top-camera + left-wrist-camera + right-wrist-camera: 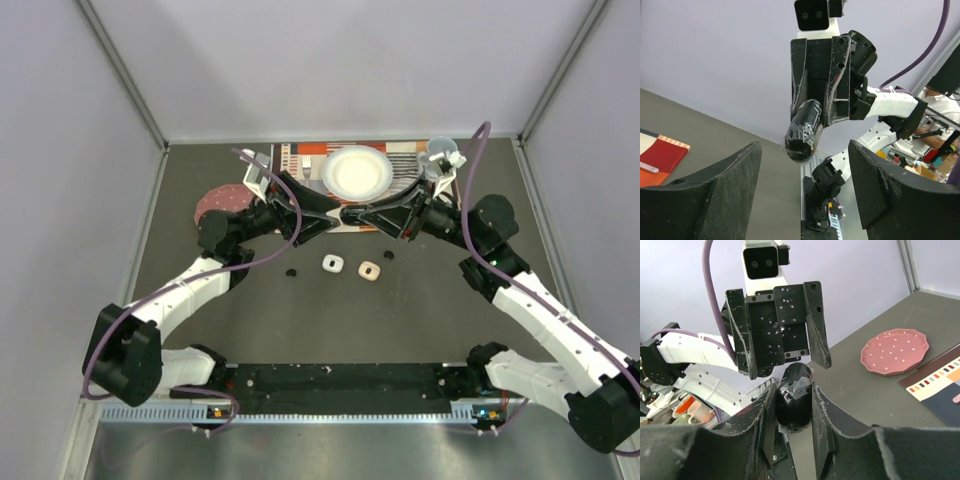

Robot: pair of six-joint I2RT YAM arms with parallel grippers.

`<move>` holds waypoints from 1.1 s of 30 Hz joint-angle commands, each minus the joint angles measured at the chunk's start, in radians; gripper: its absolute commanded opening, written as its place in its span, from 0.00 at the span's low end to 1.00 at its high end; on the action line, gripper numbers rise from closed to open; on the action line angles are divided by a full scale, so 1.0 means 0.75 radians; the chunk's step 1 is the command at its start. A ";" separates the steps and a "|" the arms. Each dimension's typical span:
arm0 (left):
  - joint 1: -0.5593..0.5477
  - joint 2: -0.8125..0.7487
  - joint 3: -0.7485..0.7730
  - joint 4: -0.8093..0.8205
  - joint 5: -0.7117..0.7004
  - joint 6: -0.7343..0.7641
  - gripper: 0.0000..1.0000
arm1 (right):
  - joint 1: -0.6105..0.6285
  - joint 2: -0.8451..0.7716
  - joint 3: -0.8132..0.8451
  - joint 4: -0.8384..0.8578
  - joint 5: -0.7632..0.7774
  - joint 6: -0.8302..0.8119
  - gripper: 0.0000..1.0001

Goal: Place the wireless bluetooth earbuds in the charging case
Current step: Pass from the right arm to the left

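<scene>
My right gripper [794, 407] is shut on a glossy black charging case [794, 395] with clear tape on it, held above the table's middle [345, 215]. My left gripper [805, 195] faces it head-on, open, with the case's far end between its fingers. From the right wrist view, the left fingers [819, 325] stand on either side of the case's far end, apart from it. On the table lie two tiny black earbuds [291, 272] [387, 255], a small white rounded case [332, 263] and a pale pink one [369, 271].
A white bowl [355, 172] sits on a patterned placemat [300, 160] at the back. A pink dotted plate [222, 205] lies at the left, under the left arm. A clear cup [440, 155] stands at the back right. Grey walls enclose the table.
</scene>
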 commanded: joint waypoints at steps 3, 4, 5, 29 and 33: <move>-0.042 0.061 0.062 0.181 0.007 -0.085 0.70 | -0.011 0.000 -0.012 0.112 -0.017 0.022 0.00; -0.046 0.071 0.064 0.181 0.007 -0.081 0.69 | -0.011 0.000 -0.018 0.130 -0.019 0.034 0.00; -0.053 0.077 0.068 0.179 0.007 -0.079 0.68 | -0.009 0.002 -0.024 0.136 -0.017 0.040 0.00; -0.116 0.136 0.142 0.067 0.054 0.017 0.00 | -0.009 0.033 0.031 -0.035 0.060 0.059 0.56; -0.116 0.028 0.118 -0.182 0.005 0.314 0.00 | -0.009 0.031 0.084 -0.170 0.138 0.069 0.74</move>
